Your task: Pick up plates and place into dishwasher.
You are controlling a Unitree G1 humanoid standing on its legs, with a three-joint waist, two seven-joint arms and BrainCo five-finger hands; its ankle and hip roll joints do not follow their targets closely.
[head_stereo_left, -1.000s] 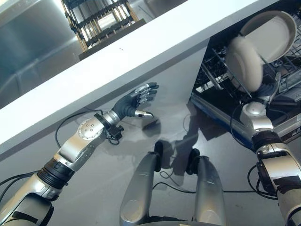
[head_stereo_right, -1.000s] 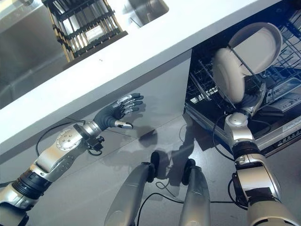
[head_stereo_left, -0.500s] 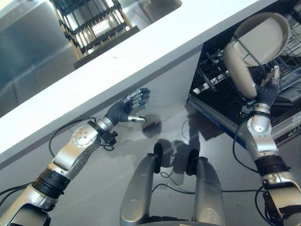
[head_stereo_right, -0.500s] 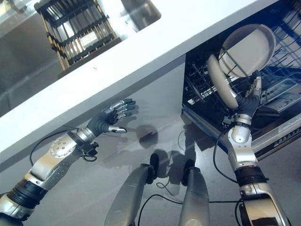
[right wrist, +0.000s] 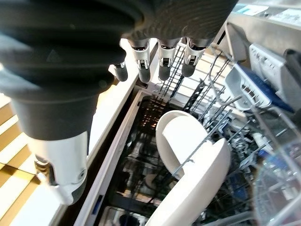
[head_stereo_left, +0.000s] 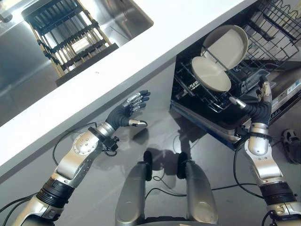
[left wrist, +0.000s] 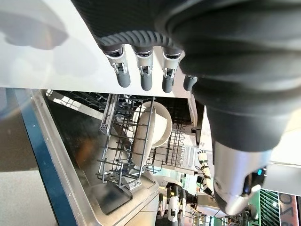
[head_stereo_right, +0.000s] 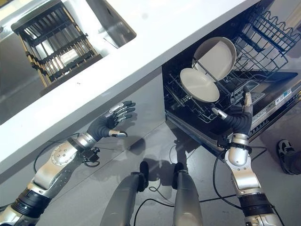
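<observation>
Two plates (head_stereo_left: 217, 61) stand tilted in the dishwasher rack (head_stereo_left: 197, 89), just beyond the empty right robot hand (head_stereo_left: 257, 104), fingers spread. Left robot hand (head_stereo_left: 126, 113): fingers spread, empty, well apart from the plates.

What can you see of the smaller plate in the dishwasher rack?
The smaller plate is round, off-white and matte, like ceramic or melamine, with a shallow raised rim. It stands tilted on edge between the tines of the dark wire lower rack, its face turned toward the robot. It leans in front of a larger plate of the same colour and overlaps it. The right hand is open and apart from it.
</observation>
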